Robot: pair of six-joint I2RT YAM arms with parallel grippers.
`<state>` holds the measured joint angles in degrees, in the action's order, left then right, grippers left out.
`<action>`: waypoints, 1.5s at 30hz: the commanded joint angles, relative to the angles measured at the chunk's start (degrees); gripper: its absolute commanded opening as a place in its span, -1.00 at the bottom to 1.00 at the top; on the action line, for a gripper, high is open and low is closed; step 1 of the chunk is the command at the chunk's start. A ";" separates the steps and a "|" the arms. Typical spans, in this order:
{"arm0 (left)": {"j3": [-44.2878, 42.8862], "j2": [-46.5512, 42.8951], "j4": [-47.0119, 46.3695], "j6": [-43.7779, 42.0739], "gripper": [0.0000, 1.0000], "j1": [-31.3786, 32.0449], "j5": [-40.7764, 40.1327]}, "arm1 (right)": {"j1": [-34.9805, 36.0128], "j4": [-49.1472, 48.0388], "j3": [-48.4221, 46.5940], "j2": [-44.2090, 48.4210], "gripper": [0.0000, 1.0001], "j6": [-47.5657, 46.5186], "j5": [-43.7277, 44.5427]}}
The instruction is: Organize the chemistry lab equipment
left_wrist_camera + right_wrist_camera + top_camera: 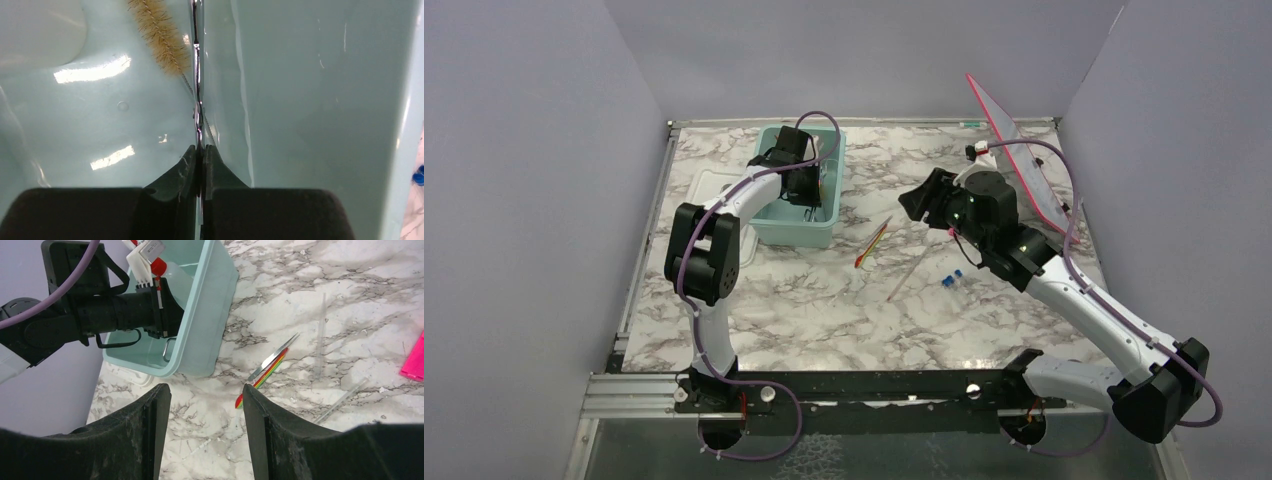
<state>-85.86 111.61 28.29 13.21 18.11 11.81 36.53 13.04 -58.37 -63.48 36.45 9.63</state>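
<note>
My left gripper (201, 147) is down inside the teal tub (796, 228) and shut on the thin wire metal tongs (196, 75), which run along the tub wall. A squeeze bottle with a red nozzle (172, 279) stands in the tub. My right gripper (205, 390) is open and empty, held above the table right of the tub (921, 205). A red-tipped, rainbow-striped dropper (262, 380) lies on the marble beside a metal tweezer. Thin clear rods (320, 335) and two blue-capped vials (952, 279) lie to its right.
A bristle brush (160, 35) lies in the tub. A white lid (709, 190) sits under the tub's left side. A flat pink-framed board (1022, 160) leans at the back right wall. Grey walls enclose the table.
</note>
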 commanded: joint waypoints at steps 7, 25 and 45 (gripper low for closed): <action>-1.77 0.25 -1.91 0.60 -0.50 -0.09 -1.13 | 0.00 1.14 1.16 -1.06 0.19 -0.06 3.91; 1.05 -20.08 0.50 2.11 -0.16 2.55 -0.29 | -0.03 14.74 -2.91 -14.35 0.15 0.39 7.84; 12.67 -41.65 -0.55 9.32 0.39 3.42 6.02 | -5.46 15.36 -20.66 -49.51 -0.28 -8.28 10.88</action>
<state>-74.43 72.20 28.64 20.91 21.41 14.74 32.10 27.99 -76.01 -109.34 31.35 19.11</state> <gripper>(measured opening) 0.681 0.370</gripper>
